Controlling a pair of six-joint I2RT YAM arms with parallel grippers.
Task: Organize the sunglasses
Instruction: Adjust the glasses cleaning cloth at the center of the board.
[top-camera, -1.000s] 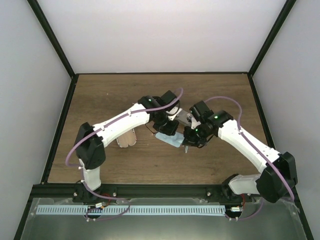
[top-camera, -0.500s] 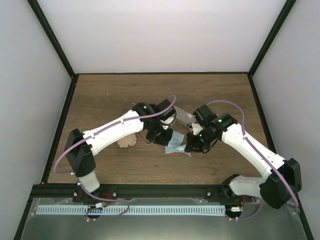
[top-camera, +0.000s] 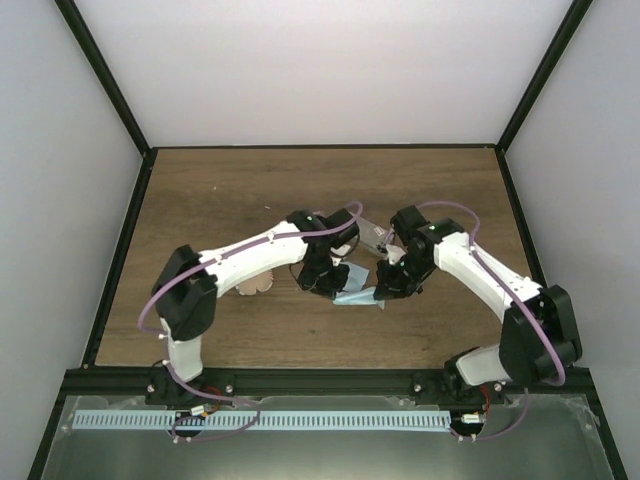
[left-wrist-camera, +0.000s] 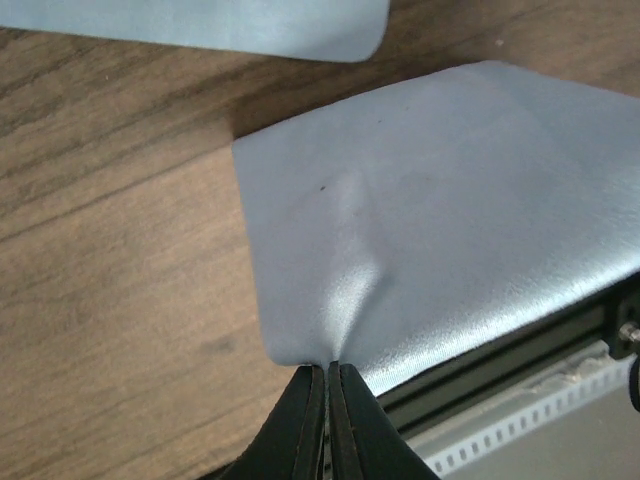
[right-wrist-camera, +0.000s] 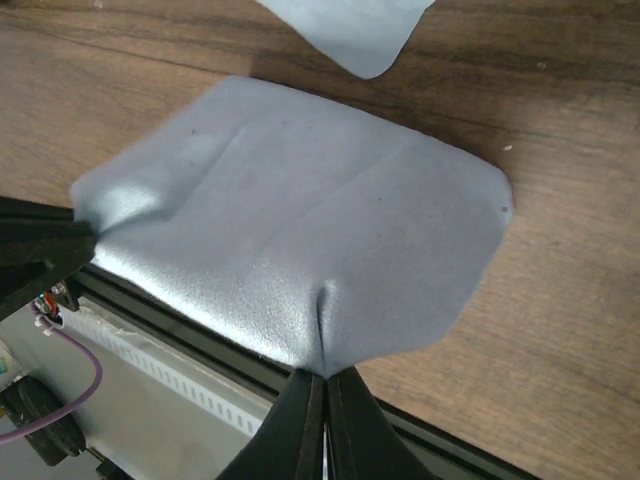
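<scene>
A light blue cloth (top-camera: 356, 293) hangs stretched between my two grippers near the table's middle. My left gripper (left-wrist-camera: 328, 372) is shut on one corner of the cloth (left-wrist-camera: 450, 220). My right gripper (right-wrist-camera: 325, 385) is shut on the opposite edge of the cloth (right-wrist-camera: 300, 230). In the top view the left gripper (top-camera: 335, 284) is at the cloth's left and the right gripper (top-camera: 384, 291) at its right. I cannot make out either pair of sunglasses; the arms cover the spot behind the cloth.
A second light blue cloth (left-wrist-camera: 200, 25) lies flat on the wood just beyond the held one, also in the right wrist view (right-wrist-camera: 350, 30). A pink-striped oval case (top-camera: 254, 283) lies left of the grippers. A clear greyish case (top-camera: 371, 236) sits between the wrists.
Both grippers have moved only a little, keeping the blue cloth with them; it still hangs pinched between them.
</scene>
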